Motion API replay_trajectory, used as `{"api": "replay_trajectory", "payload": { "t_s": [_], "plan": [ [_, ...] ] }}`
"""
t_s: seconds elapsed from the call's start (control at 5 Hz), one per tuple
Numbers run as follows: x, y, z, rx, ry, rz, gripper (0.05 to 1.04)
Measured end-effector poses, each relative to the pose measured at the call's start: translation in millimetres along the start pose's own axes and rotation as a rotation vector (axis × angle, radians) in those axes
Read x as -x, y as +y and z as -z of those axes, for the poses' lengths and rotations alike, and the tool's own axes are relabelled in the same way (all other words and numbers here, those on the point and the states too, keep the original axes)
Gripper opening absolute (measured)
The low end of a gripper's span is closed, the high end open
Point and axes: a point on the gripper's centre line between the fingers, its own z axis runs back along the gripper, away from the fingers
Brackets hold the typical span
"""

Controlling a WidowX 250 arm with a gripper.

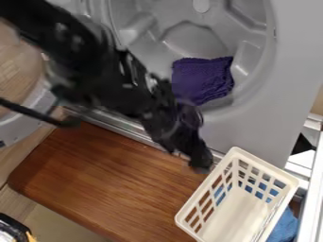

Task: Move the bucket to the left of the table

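Bucket (234, 215) at surface's (101, 175) right end. Gripper (200, 163) just beside its rim; opening and hold, can't tell. Best: pinch rim squarely, lift level, carry left.

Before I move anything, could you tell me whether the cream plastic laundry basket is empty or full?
Empty: the basket is bare inside where its floor shows, and the blue cloth lies outside its walls.

A brown wooden table (101, 175) lies beside a grey machine (290, 56) with a round drum opening; its round door (16, 75) is at the left, above pale floor (54, 217).
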Motion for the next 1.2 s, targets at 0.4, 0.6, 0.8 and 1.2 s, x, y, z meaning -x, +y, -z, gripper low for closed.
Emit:
{"api": "replay_trajectory", "payload": {
  "t_s": [0.4, 0.6, 0.8, 1.2],
  "plan": [
    [14, -23, 40, 0.094, 0.053, 0.005, 0.972],
    [15, -29, 42, 0.093, 0.052, -0.002, 0.699],
    [17, -29, 42, 0.086, 0.054, -0.012, 0.386],
    [15, -30, 38, 0.087, 0.043, -0.018, 0.094]
  ]
}}
